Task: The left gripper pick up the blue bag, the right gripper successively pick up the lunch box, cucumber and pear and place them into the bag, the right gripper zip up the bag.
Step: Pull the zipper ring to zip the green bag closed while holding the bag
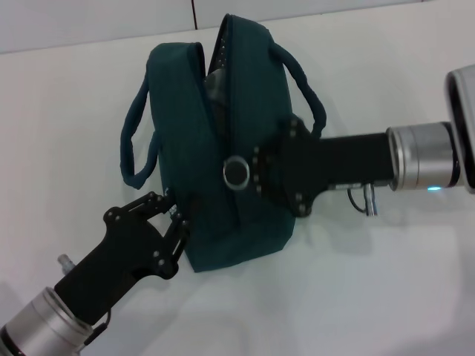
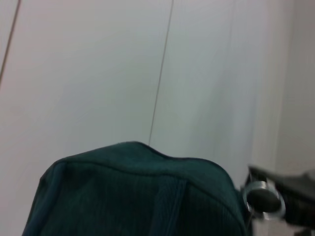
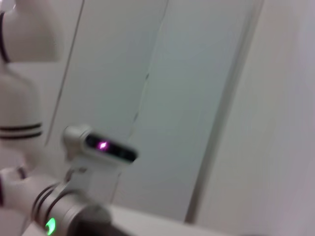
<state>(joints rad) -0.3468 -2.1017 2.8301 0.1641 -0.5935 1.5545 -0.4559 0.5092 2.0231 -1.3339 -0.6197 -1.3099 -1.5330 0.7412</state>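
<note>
Head view: blue bag (image 1: pixel 223 156) upright on worktop (image 1: pixel 386 282). Left end effector (image 1: pixel 172 215) closing on bag's 7 o'clock corner. Right end effector (image 1: pixel 252 172) at zip; jaws shut.

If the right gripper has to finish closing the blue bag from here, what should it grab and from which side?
Judging by the head view, the ring pull on the zip: the blue bag gapes only at its far end, so come in from the right and draw it away from the robot. The right gripper sits on the bag's near middle; the left gripper is closing on its near corner.

White table (image 1: pixel 386 282); on it, seemingly resting, one blue bag (image 1: pixel 245 185), partly unzipped
</note>
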